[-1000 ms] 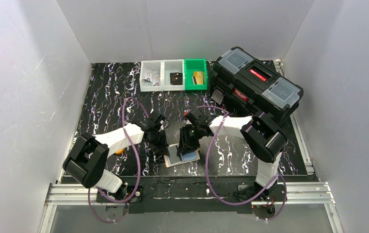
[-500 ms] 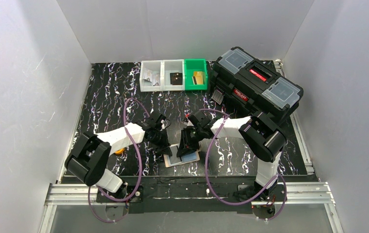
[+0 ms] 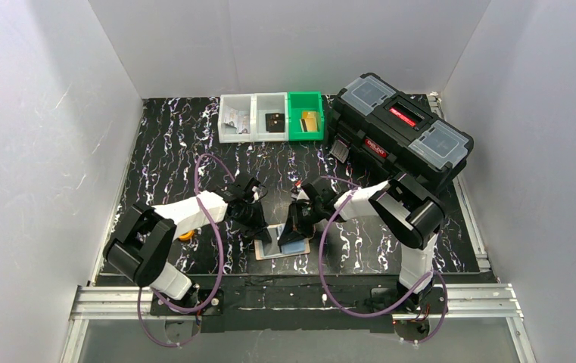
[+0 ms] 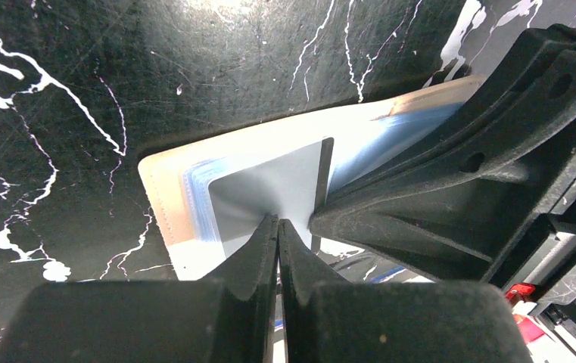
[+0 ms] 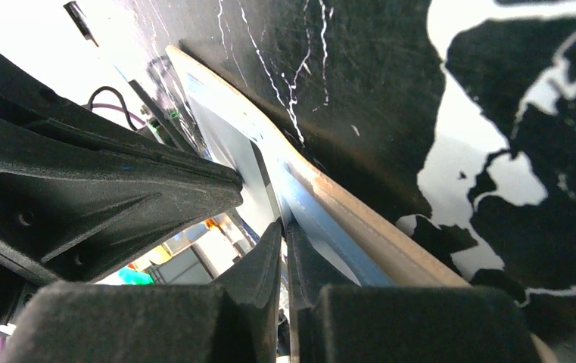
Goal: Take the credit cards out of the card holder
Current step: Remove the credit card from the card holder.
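The card holder (image 3: 300,247) lies open on the black marbled mat near the front, its tan rim (image 4: 160,189) showing in the left wrist view. One grey flap (image 4: 269,189) of it stands up. My left gripper (image 4: 277,223) is shut with its tips pinched on that flap. A pale blue credit card (image 5: 322,223) lies in the holder against the tan wall (image 5: 368,234). My right gripper (image 5: 283,227) faces the left one from the right, its jaws closed on the thin edge where the blue card meets the flap. No tan-gold card shows in the holder.
A large black toolbox (image 3: 402,128) sits at the back right. Three small bins (image 3: 272,117), two white and one green, stand at the back centre. A small orange object (image 3: 186,235) lies under the left arm. White walls enclose the mat.
The right gripper has dropped lower onto the holder and its jaws have closed on the card edge. The left gripper has stayed shut in place.
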Controlling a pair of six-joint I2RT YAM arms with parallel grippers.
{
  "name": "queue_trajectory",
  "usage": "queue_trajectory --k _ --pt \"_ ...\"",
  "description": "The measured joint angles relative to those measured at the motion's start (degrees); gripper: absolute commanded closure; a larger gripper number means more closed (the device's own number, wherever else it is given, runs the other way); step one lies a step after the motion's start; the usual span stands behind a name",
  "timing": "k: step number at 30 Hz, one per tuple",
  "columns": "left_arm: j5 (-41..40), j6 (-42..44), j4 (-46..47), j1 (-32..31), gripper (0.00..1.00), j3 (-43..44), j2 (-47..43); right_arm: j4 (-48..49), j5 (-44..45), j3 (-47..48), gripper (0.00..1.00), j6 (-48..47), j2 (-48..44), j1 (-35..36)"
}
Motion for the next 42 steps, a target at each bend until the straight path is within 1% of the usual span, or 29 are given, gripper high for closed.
queue_trajectory --k 4,5,10,16,23,24,29,32,39,42 --pt "-0.2 0.1 -0.3 0.0 1.0 0.1 0.0 0.8 -0.6 0.0 0.97 0.4 0.6 0.1" --pt "-0.4 0.3 -0.8 0.0 0.98 0.3 0.0 1.0 -0.7 0.0 0.99 0.5 0.7 0.1" --pt "-3.0 2.3 -5.1 -0.1 0.93 1.6 -0.9 2.4 -0.6 -0.3 0.99 1.1 0.8 0.4" --pt "-6.3 4.6 -11.0 0.3 0.94 1.8 -4.4 4.1 -0.5 -1.3 0.99 1.9 0.8 0.3" --pt "-6.3 5.2 -10.9 0.5 0.97 0.8 -5.3 4.5 -0.6 -1.5 0.99 2.1 0.8 0.3" --pt "-6.2 5.2 -10.6 0.5 0.98 0.8 -5.1 4.5 -0.6 -1.5 0.97 2.1 0.8 0.3" --pt "-5.5 5.2 -8.7 0.5 1.0 0.8 -2.5 4.5 -0.6 -1.5 0.8 2.2 0.8 0.3" --pt "-4.9 5.2 -8.6 0.7 1.0 0.8 -1.7 4.8 -0.8 -1.5 0.77 2.5 0.8 0.3" --pt "-4.2 4.9 -8.6 0.8 1.0 0.9 -0.9 5.4 -1.2 -1.5 0.75 2.7 0.9 0.3" --pt "-3.8 4.6 -8.6 0.8 1.0 0.9 -0.7 5.6 -1.3 -1.5 0.81 2.7 0.9 0.3"
